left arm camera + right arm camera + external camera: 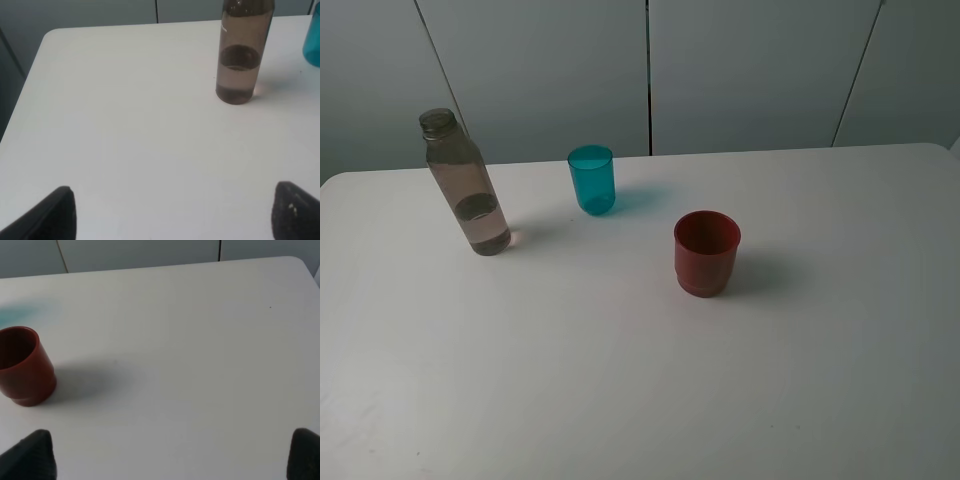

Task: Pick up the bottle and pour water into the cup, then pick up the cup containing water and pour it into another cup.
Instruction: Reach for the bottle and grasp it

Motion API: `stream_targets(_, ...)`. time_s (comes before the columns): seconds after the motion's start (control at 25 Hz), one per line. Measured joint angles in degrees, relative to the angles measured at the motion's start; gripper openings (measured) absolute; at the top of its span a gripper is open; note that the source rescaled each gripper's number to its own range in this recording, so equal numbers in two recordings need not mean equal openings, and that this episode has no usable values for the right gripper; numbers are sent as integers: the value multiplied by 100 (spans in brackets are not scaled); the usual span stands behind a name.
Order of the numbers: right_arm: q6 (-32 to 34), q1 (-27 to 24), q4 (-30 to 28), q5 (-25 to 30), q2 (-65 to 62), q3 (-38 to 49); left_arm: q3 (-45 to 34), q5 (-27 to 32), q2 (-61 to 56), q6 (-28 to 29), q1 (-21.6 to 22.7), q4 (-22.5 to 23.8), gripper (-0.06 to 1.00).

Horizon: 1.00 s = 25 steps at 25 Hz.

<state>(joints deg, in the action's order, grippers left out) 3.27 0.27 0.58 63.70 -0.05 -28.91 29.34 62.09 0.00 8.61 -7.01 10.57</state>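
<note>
The bottle stands upright at the table's left, clear brownish plastic with some water in its lower part; the left wrist view shows the bottle well ahead of my open left gripper. The teal cup stands upright to the right of the bottle, and only its edge shows in the left wrist view. The dark red cup stands nearer the front, right of centre. My right gripper is open and empty, with the red cup ahead and off to one side. Neither arm shows in the exterior view.
The white table has rounded back corners, and grey wall panels rise behind it. Each thing casts a soft shadow to its right.
</note>
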Motion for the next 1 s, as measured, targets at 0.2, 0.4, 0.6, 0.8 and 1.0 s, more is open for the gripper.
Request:
stream_targets(0.2,0,0,0,0,0,0,0,0,0,-11,0,0,100)
stream_targets(0.4,0,0,0,0,0,0,0,0,0,0,0,0,100)
stream_targets(0.6,0,0,0,0,0,0,0,0,0,0,0,0,100)
stream_targets(0.8,0,0,0,0,0,0,0,0,0,0,0,0,100)
stream_targets(1.0,0,0,0,0,0,0,0,0,0,0,0,0,100)
